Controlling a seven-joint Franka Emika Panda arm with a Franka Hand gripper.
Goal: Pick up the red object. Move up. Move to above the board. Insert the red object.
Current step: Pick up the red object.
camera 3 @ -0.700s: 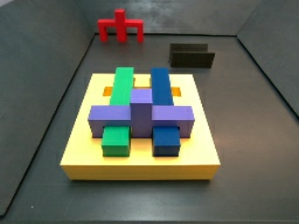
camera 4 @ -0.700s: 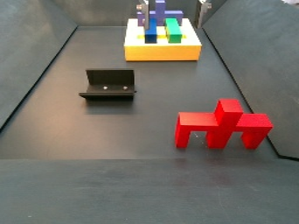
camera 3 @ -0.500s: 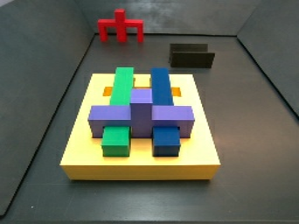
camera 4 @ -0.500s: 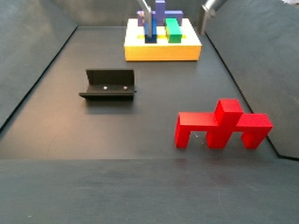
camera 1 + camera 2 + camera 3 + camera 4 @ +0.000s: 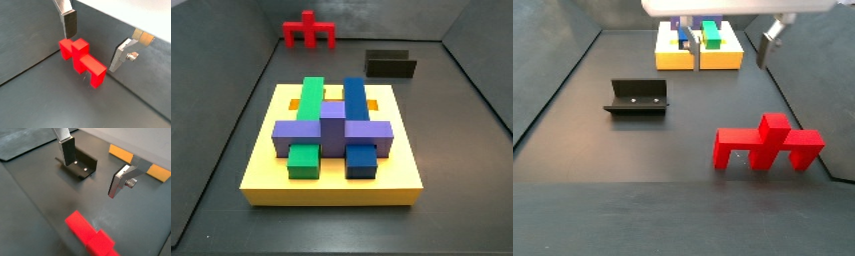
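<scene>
The red object (image 5: 767,143) stands on the dark floor near the wall; it also shows in a side view (image 5: 307,30) and in both wrist views (image 5: 81,59) (image 5: 90,234). The yellow board (image 5: 331,182) (image 5: 698,60) carries green, blue and purple pieces. My gripper (image 5: 727,38) is open and empty, high in the air between the board and the red object. In a wrist view the gripper (image 5: 93,42) hangs over the red object, with one finger (image 5: 69,25) near its end and the other finger (image 5: 120,56) clear of it. It is out of view in the side view that looks over the board.
The fixture (image 5: 639,97) stands on the floor to one side between the board and the red object; it also shows in a side view (image 5: 392,65) and a wrist view (image 5: 79,165). Grey walls enclose the floor.
The gripper has moved from above the board's far corner toward the red object, and now shows large along the top of a side view.
</scene>
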